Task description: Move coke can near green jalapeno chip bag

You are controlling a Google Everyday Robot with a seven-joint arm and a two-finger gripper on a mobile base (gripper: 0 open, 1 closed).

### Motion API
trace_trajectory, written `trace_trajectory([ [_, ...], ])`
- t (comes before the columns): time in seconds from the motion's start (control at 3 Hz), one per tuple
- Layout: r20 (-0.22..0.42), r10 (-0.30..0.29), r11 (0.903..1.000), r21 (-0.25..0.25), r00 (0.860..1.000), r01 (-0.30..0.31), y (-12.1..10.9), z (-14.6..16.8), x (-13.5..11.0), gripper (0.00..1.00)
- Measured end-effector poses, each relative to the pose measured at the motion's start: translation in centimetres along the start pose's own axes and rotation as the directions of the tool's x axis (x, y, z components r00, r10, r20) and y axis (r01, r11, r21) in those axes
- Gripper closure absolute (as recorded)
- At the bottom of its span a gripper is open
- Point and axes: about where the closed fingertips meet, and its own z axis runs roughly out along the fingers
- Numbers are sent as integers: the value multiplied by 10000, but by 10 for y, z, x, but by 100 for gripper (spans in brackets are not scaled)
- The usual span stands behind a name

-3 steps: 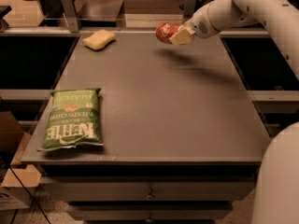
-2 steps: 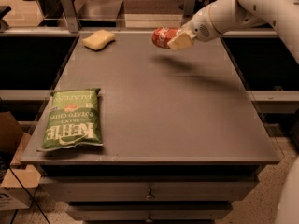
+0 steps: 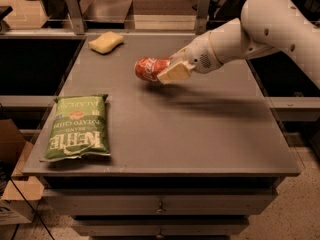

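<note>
The coke can [image 3: 149,68] is red with white script, held on its side in the air above the middle back of the grey table [image 3: 200,129]. My gripper [image 3: 170,70] reaches in from the right and is shut on the can, its cream fingers [image 3: 173,73] clamped on the can's right end. The green jalapeno chip bag [image 3: 77,127] lies flat at the table's front left, white lettering up. The can hangs well to the right of and behind the bag, apart from it.
A yellow sponge [image 3: 106,42] lies at the table's back left. Metal posts [image 3: 72,10] and a rail run behind the table. A cardboard box [image 3: 12,184] sits on the floor at the left. Drawers [image 3: 160,204] front the table.
My gripper has carried the coke can to the left and toward the front, from the back right edge to above the middle back of the table. The bag and sponge have not moved.
</note>
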Motion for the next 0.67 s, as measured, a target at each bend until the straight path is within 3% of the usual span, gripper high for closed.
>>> trace_trajectory([
  [0.33,508,191,9934,-1142,9985,-132,45,14,4,100],
  [0.67,870,555,9735,-2260,9947,-345,87,29,5,82],
])
